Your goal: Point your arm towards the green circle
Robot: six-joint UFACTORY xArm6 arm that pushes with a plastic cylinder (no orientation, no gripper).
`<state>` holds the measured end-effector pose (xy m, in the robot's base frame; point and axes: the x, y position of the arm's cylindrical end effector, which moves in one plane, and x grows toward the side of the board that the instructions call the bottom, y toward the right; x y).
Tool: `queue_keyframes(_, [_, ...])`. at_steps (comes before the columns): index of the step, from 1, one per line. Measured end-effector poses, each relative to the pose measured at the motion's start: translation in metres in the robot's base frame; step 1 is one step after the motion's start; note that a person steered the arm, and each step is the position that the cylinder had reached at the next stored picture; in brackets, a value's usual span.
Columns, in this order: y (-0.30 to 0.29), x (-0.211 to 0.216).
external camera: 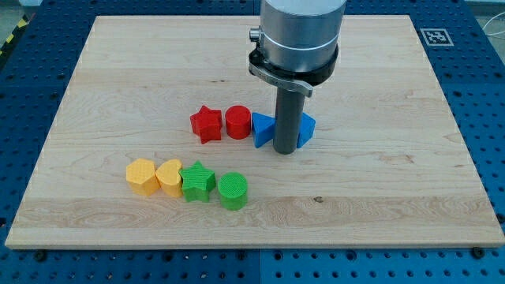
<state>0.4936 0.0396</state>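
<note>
The green circle is a short green cylinder at the lower middle of the wooden board, at the right end of a row of blocks. My tip rests on the board up and to the right of it, a good gap away. The tip stands between two blue blocks: a blue triangle on its left and a blue block on its right, partly hidden by the rod.
A green star, a yellow heart and a yellow hexagon line up left of the green circle. A red cylinder and a red star sit left of the blue triangle.
</note>
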Motion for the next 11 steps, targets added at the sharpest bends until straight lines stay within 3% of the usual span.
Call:
queue_keyframes(3, [0.059,0.073])
queue_keyframes(5, [0.034,0.098])
queue_keyframes(11, [-0.023,0.101])
